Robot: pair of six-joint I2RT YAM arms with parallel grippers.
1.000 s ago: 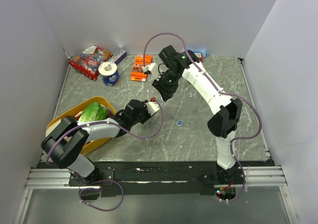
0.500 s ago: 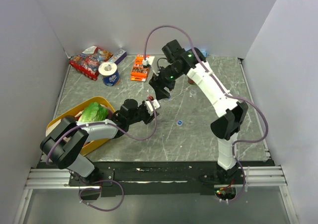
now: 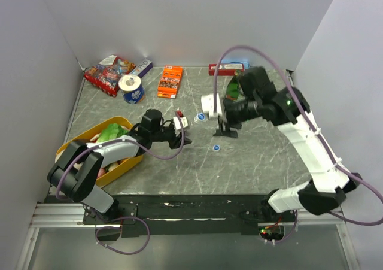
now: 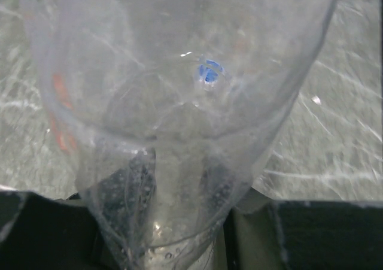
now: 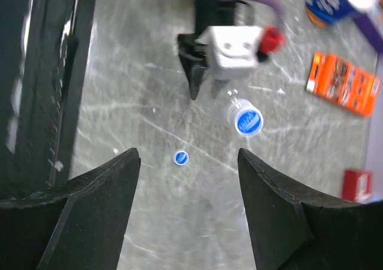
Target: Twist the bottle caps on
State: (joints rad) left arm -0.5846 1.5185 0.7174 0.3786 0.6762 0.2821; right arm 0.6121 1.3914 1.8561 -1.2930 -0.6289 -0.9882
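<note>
My left gripper is shut on a small clear bottle, which fills the left wrist view and hides the jaws behind it. A blue cap sits on that bottle's far end, also seen from above as the capped bottle in the right wrist view. Through the bottle's wall a blue cap shows; I cannot tell which one. A second, loose blue cap lies flat on the table. My right gripper stands open and empty above the loose cap, to the right of the bottle.
Along the back are an orange box, a blue and white roll, a red snack packet and a red box. A yellow bowl with green leaves sits at the left. A green bottle stands behind my right arm.
My right gripper opened, left the bottle top and swung back to the right and nearer. The blue cap now stays on the bottle. My left arm shifted slightly right and up, still holding it.
</note>
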